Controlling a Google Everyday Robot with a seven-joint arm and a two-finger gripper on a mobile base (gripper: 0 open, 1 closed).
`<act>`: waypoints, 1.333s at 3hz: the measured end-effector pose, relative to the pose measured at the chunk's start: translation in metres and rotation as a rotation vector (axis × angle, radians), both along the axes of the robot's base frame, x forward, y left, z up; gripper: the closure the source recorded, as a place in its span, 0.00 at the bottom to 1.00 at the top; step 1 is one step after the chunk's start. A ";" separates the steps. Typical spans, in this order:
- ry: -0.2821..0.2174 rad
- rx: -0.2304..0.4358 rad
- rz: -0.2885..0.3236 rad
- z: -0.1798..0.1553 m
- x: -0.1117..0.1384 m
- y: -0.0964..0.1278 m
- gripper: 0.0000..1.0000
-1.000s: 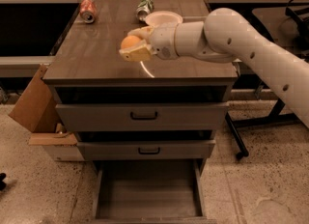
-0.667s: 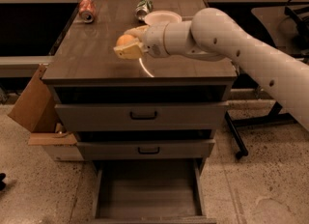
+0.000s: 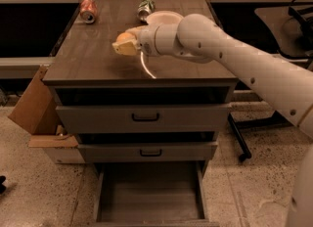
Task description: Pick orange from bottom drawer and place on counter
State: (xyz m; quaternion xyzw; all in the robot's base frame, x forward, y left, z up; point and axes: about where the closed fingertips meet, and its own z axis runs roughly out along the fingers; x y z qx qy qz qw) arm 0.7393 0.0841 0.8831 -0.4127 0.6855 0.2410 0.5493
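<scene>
The orange (image 3: 124, 37) is a small round fruit held between the pale fingers of my gripper (image 3: 125, 43), just above the middle of the counter (image 3: 93, 57). The gripper is shut on the orange. My white arm (image 3: 234, 59) reaches in from the right across the counter. The bottom drawer (image 3: 146, 196) is pulled open at the bottom of the view, and its plain grey inside holds nothing.
A crushed reddish soda can (image 3: 88, 11) lies at the counter's back left. A second can (image 3: 145, 8) and a white bowl (image 3: 164, 17) are at the back middle. A cardboard box (image 3: 34, 108) leans at the cabinet's left. Two upper drawers are closed.
My gripper with the orange has moved a little to the left and further back over the counter.
</scene>
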 end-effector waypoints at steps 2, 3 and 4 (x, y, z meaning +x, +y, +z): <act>-0.001 0.064 -0.080 -0.004 0.039 -0.002 0.73; -0.001 0.081 -0.095 -0.005 0.047 -0.002 0.50; 0.007 0.090 -0.099 -0.008 0.052 -0.001 0.27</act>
